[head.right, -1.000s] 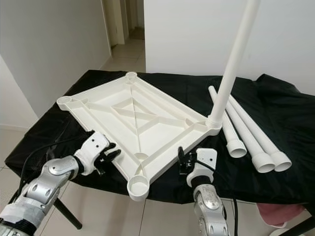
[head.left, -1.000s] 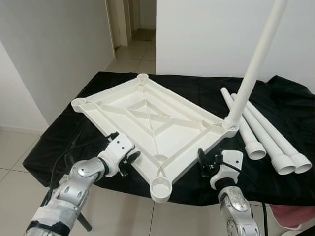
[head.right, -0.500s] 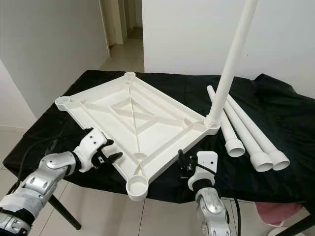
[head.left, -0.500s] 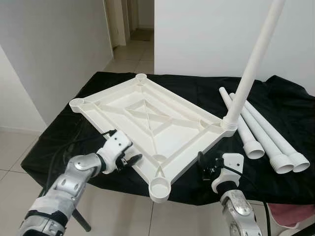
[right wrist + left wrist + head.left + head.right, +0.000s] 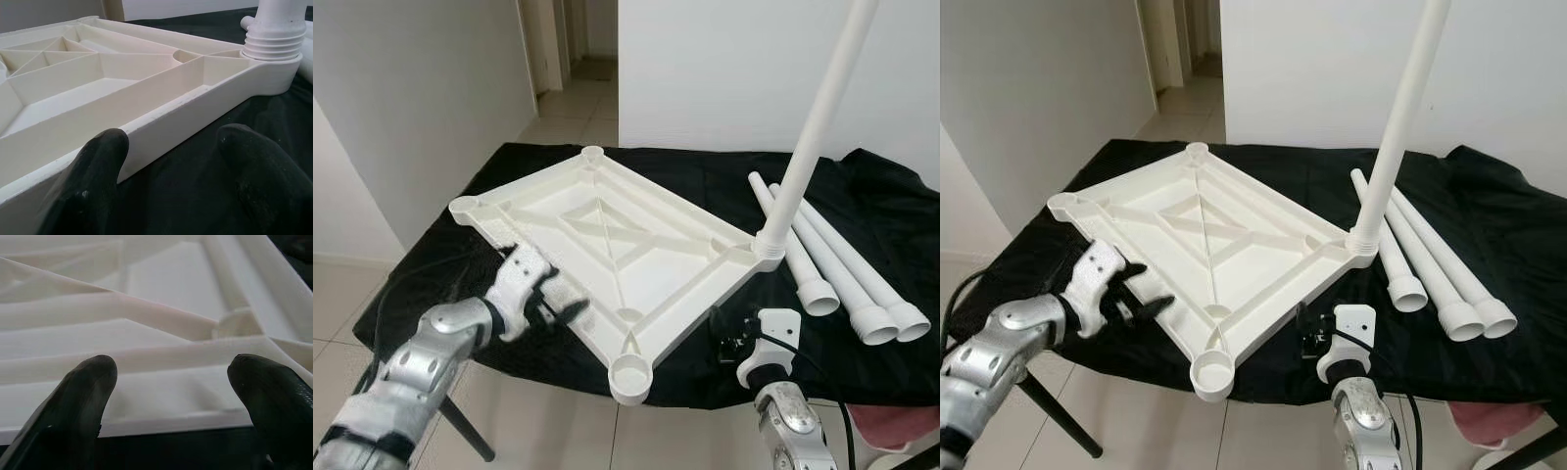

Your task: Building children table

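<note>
a: what does the table top look like?

b: it's a white plastic rectangle lying upside down on a black cloth, ribs facing up in a diamond and cross pattern, with a round socket at each corner. the near corner socket hangs out past the cloth's front edge. one long white leg stands upright in the right corner socket, and three loose legs lie side by side on the cloth just to the right of it.

a: where's the left gripper?

b: at the top's near left edge, about halfway along. its black fingers are spread apart, and in the left wrist view the white rim sits just past the fingertips, between them but not pinched.

a: and the right gripper?

b: low at the front of the cloth, just beside the near right edge of the top, below the corner with the standing leg. the right wrist view shows its fingers spread wide too, one tip close against the rim's outer wall, the other over bare cloth, holding nothing.

a: so neither one grips?

b: neither, both are near the rim with a gap showing.
</note>
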Controlling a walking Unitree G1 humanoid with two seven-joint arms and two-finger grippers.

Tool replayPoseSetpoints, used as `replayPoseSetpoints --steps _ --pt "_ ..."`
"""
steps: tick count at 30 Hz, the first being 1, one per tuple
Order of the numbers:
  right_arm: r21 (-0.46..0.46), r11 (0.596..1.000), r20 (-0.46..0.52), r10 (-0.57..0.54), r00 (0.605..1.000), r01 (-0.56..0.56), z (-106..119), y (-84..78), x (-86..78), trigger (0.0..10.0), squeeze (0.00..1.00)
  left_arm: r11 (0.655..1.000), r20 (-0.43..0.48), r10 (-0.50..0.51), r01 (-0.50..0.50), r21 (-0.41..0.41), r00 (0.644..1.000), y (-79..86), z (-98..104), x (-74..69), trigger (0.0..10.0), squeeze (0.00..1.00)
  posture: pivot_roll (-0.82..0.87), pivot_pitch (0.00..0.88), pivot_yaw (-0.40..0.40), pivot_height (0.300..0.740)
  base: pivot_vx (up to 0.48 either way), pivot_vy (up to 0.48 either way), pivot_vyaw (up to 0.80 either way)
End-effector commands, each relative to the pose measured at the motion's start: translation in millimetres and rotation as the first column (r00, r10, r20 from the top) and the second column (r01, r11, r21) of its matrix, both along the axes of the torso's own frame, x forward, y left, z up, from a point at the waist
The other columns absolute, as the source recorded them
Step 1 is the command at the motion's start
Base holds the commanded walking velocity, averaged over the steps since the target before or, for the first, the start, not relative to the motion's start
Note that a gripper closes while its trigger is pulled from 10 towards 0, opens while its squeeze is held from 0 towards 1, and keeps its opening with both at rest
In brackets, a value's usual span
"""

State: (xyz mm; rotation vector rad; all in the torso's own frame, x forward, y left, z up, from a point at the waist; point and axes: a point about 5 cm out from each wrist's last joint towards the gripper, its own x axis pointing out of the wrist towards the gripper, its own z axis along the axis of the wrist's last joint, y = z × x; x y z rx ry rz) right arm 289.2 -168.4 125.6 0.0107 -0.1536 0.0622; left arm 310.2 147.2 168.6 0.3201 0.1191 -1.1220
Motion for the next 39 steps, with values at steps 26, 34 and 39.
replayPoseSetpoints --steps 26,34,39 --pt "-0.051 0.988 -0.025 0.145 0.989 -0.146 -2 18.8 1.8 10.0 0.0 0.949 -0.011 -0.236 0.233 0.212 0.972 0.2 -6 13.0 10.0 0.0 -0.04 0.121 0.057 0.74 0.0 0.0 0.0" --pt "-0.071 0.985 -0.035 0.155 0.987 -0.157 -5 16.3 -2.6 10.0 0.0 0.942 -0.008 -0.278 0.274 0.191 0.961 8.0 5 16.3 10.0 0.0 -0.04 0.12 0.066 0.74 0.0 0.0 0.0" --pt "-0.086 0.979 -0.046 0.179 0.983 -0.183 -8 17.7 -3.9 10.0 0.0 0.902 -0.011 -0.327 0.316 0.295 0.945 12.4 2 16.0 10.0 0.0 -0.03 0.114 0.069 0.74 0.0 0.0 0.0"
